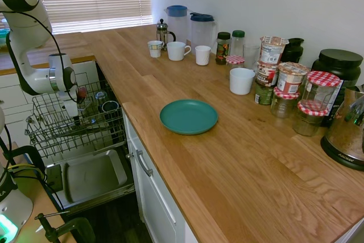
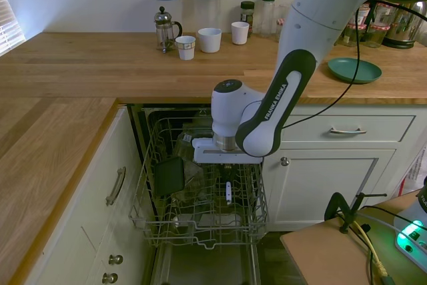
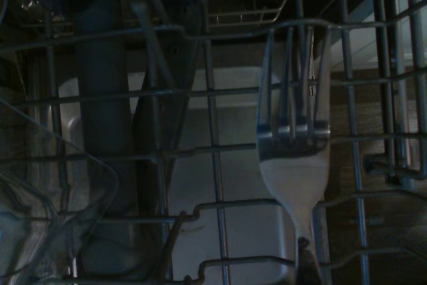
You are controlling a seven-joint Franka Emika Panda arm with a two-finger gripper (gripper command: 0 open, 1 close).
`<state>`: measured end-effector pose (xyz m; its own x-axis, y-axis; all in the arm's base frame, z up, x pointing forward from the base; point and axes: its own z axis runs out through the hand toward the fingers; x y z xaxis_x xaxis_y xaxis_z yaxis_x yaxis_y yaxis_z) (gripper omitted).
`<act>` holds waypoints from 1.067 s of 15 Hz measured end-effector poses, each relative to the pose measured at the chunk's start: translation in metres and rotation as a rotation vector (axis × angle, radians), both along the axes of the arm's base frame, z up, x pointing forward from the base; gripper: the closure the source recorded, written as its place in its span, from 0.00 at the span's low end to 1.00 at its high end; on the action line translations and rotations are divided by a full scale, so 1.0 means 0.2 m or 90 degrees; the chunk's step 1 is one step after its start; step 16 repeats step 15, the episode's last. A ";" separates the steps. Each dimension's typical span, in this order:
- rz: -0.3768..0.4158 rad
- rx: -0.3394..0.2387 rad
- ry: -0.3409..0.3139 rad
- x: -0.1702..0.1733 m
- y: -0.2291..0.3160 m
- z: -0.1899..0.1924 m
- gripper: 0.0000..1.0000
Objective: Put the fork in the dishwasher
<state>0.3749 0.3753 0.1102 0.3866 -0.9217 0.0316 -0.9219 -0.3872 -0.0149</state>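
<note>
While my white arm reaches down over the low dishwasher's grey wire rack (image 2: 200, 198), my gripper (image 2: 228, 177) hangs just above its wires, clamped on the slim silver fork (image 2: 228, 191) with the pale handle (tines pointing up among the wires in the wrist view (image 3: 293, 138)). Well apart from the rack, a round teal plate (image 1: 189, 116) lies on the wooden counter (image 1: 227, 157).

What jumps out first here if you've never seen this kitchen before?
The white robot arm bent down into the open dishwasher, with a fork hanging upright under its gripper among the rack wires. Next, the teal plate alone on the wooden counter, jars and cups lined up behind it.
</note>
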 end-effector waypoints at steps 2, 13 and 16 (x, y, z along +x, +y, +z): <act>0.003 0.000 -0.001 -0.01 0.02 -0.01 0.00; -0.002 -0.005 -0.042 -0.14 0.03 0.29 0.00; -0.004 -0.012 -0.049 -0.18 0.02 0.43 0.00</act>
